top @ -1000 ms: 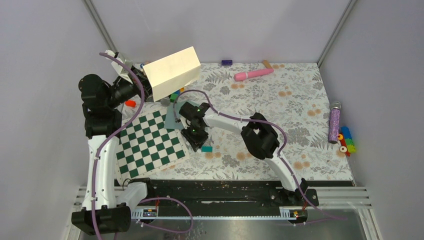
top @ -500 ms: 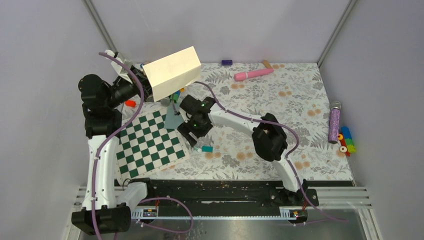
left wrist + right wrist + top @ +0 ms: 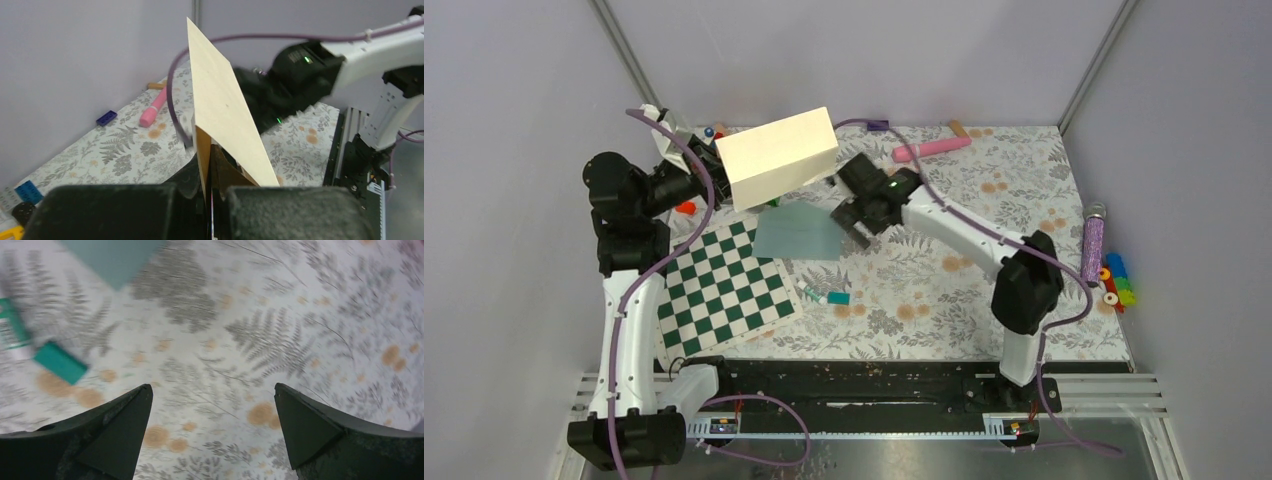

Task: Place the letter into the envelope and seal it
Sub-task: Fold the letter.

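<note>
The letter (image 3: 776,158), a cream sheet, hangs in the air at the back left, with my left gripper (image 3: 712,183) shut on its left edge. In the left wrist view the letter (image 3: 225,107) rises on edge from between the closed fingers of the left gripper (image 3: 212,167). The envelope (image 3: 796,232) lies flat on the floral cloth, overlapping the checkerboard's far corner. My right gripper (image 3: 852,218) hovers just right of it, open and holding nothing. The right wrist view shows the right gripper (image 3: 212,390) wide apart above bare cloth, with a corner of the envelope (image 3: 112,257) at the top left.
A green-white checkerboard (image 3: 724,285) lies front left. A small teal block (image 3: 838,298) and a glue stick (image 3: 812,293) lie in front of the envelope. A pink tube (image 3: 932,148) lies at the back; a purple cylinder (image 3: 1092,245) and coloured bricks (image 3: 1116,283) sit at the right edge.
My right gripper opened, left the envelope's near side and swung back and right. The envelope now lies fully in view. The letter shifted slightly right in the left gripper.
</note>
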You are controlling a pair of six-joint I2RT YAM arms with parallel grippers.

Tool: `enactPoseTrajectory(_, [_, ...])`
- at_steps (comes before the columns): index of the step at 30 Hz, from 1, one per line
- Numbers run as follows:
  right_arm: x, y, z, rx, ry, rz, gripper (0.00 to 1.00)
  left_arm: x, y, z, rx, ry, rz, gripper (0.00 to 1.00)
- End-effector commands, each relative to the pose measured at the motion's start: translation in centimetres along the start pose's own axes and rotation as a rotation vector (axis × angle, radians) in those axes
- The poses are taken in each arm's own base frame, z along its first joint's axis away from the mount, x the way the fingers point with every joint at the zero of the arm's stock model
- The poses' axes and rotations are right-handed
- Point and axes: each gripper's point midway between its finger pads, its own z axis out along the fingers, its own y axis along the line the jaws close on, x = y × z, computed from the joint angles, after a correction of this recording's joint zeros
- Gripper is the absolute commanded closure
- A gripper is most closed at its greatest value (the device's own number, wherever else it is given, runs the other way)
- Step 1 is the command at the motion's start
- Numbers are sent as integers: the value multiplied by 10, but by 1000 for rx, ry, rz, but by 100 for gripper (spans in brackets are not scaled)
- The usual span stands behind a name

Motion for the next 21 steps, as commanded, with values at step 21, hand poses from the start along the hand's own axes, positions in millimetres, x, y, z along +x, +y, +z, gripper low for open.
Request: enactPoseTrajectory(21, [32, -157, -220, -84, -649, 198, 0, 54, -57, 9, 233, 112, 32, 100])
